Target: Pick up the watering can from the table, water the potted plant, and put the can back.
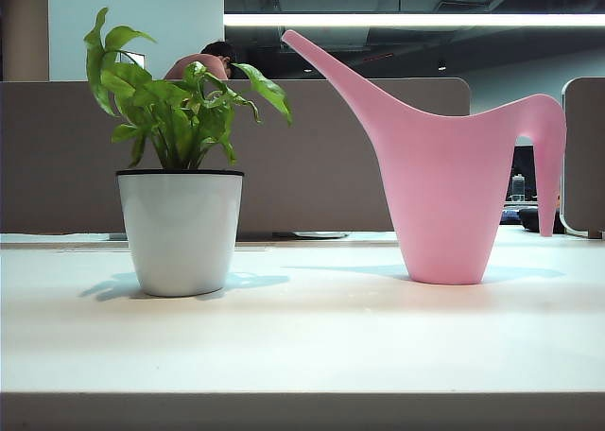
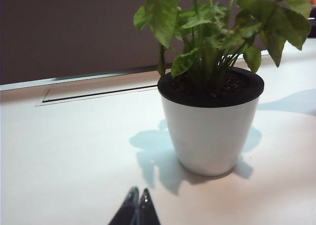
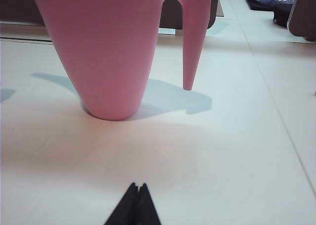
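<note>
A tall pink watering can (image 1: 444,195) stands upright on an off-white tabletop (image 1: 302,336), toward its right side and set back from the front edge. Its long slender spout slants up and to the left, toward the potted plant (image 1: 180,166), and its thin curved handle hangs down on the right, its tip ending above the surface. Nothing touches the can.

The potted plant stands well apart from the can, toward the left side of the tabletop. It is a leafy bright-green plant in a glossy white tapered pot with a thin black rim, upright, casting a soft shadow.

The right gripper (image 3: 134,195) hovers low over bare tabletop near the base of the can (image 3: 118,52), not touching it; its dark fingers are pressed together into a point, holding nothing. The left gripper (image 2: 138,200) sits low over the tabletop near the white pot (image 2: 210,131), apart from it, its fingers likewise pressed together and empty.

Behind the tabletop runs a grey-brown partition (image 1: 57,157), with a person's head (image 1: 213,60) visible above it.
</note>
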### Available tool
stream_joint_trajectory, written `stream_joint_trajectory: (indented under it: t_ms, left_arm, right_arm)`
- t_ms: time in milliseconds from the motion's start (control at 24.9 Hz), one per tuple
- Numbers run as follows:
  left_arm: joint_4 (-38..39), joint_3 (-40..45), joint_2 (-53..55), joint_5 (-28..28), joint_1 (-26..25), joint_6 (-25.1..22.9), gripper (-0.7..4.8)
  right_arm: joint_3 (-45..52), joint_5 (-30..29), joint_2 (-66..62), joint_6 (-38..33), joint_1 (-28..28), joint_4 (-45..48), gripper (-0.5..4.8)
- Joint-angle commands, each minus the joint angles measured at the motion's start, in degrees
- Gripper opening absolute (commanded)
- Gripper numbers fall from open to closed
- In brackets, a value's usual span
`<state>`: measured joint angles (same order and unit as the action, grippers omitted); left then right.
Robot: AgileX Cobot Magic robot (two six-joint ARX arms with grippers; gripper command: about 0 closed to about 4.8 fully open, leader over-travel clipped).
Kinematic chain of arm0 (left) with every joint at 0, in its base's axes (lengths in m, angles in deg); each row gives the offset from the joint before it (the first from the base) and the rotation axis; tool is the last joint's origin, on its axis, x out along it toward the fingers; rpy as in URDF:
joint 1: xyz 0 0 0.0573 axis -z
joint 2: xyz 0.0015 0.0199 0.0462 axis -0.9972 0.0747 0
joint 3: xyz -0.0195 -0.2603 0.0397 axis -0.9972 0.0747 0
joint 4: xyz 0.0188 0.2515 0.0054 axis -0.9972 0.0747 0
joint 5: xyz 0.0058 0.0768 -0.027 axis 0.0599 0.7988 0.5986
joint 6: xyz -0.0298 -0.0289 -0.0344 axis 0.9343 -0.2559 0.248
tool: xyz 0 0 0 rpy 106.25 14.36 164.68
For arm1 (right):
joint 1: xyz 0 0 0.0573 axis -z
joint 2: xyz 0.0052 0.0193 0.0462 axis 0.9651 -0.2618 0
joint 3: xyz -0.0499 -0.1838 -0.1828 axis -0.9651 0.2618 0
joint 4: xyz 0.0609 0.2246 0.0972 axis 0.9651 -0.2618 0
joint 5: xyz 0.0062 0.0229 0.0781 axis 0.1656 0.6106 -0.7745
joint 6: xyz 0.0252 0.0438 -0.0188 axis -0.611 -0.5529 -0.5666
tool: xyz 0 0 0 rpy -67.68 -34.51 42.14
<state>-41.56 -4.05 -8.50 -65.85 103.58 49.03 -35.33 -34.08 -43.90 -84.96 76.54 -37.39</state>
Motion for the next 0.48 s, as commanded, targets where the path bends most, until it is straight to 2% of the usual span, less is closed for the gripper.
stream_joint_trajectory:
  t_ms: [40, 321, 482]
  left_arm:
    - [-0.42, -0.20, 0.02, 0.15, -0.02, -0.20, -0.05]
    - [-0.37, -0.20, 0.02, 0.15, 0.00, -0.20, -0.05]
    - [-0.42, -0.20, 0.02, 0.13, 0.02, -0.20, -0.05]
  right_arm:
    - [0.33, 0.04, 0.09, 0.15, 0.04, 0.83, -0.06]
    - [0.33, 0.59, 0.15, 0.17, -1.25, 0.83, -0.06]
    - [0.33, 6.97, 0.13, 0.09, -4.55, 3.10, -0.06]
